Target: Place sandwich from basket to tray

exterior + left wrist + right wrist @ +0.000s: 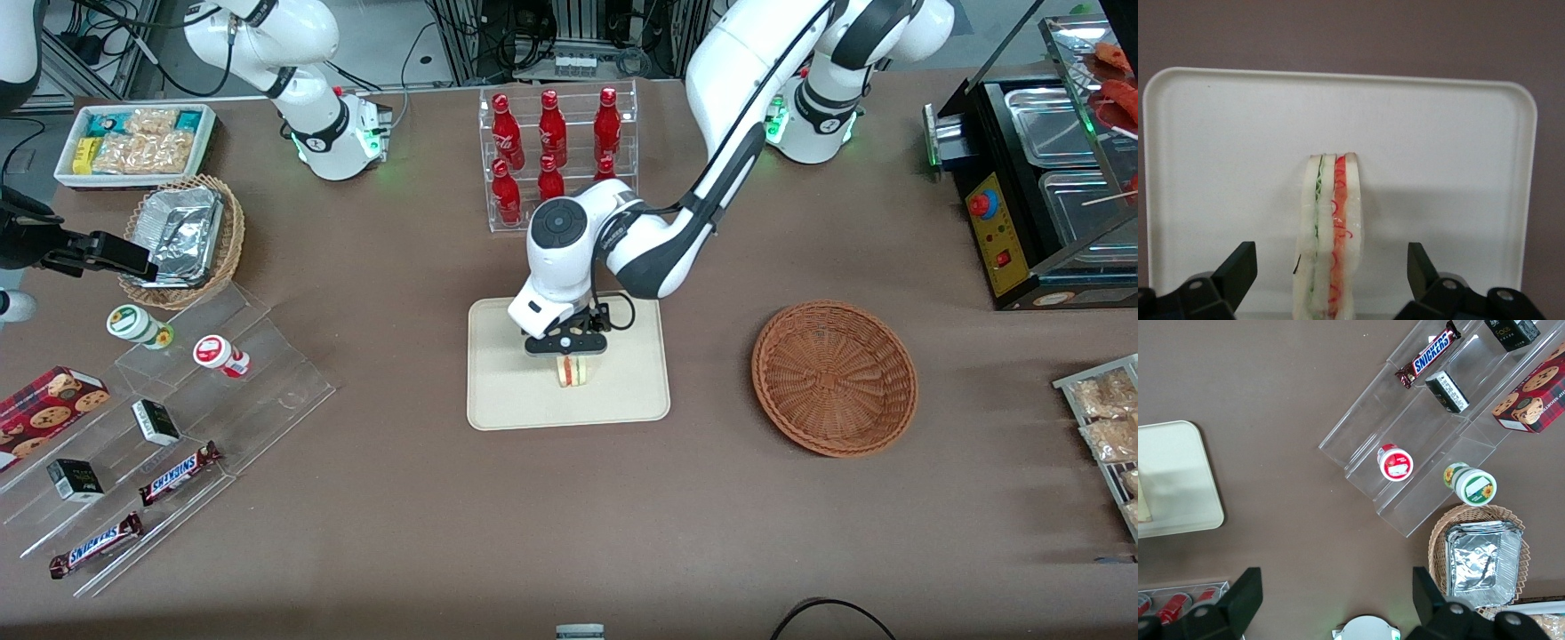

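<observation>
The sandwich (573, 372) stands on edge on the cream tray (507, 400), its red and green filling layers showing in the left wrist view (1330, 220). My left gripper (569, 348) hangs just above it, over the middle of the tray (1225, 133). The gripper (1330, 257) is open, with one black finger (1238, 270) on each side of the sandwich and a clear gap between each finger and the bread. The reddish-brown wicker basket (834, 378) sits empty on the table beside the tray, toward the working arm's end.
A clear rack of red bottles (556, 151) stands farther from the front camera than the tray. A foil-lined tan basket (182, 236), a white snack bin (138, 142) and an acrylic step shelf (160, 418) lie toward the parked arm's end. A black appliance (1040, 178) stands at the working arm's end.
</observation>
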{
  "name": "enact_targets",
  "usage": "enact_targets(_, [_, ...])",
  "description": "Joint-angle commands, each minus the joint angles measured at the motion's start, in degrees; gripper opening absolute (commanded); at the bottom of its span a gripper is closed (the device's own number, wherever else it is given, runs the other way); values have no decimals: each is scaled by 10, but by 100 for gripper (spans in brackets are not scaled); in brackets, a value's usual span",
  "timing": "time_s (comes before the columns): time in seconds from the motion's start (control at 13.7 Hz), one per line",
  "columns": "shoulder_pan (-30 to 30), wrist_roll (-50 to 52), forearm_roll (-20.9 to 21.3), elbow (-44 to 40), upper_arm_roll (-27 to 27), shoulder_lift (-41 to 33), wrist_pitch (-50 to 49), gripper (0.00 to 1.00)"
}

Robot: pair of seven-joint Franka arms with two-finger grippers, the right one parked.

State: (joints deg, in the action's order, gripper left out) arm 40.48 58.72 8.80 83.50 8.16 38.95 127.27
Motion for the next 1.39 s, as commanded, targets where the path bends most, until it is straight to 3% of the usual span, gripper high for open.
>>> enact_targets(0.0, [-17, 56, 7, 16, -1, -61, -27, 99])
enact_targets(0.44, [-84, 36, 1, 17, -3, -185, -187, 99])
enact_targets(0.58, [-123, 5, -19, 22, -3, -225, -239, 99])
enact_targets(0.88, [-208, -146, -52, 37, -3, -291, -328, 99])
enact_targets(1.31, [-339, -356, -86, 165, -4, -417, -328, 99])
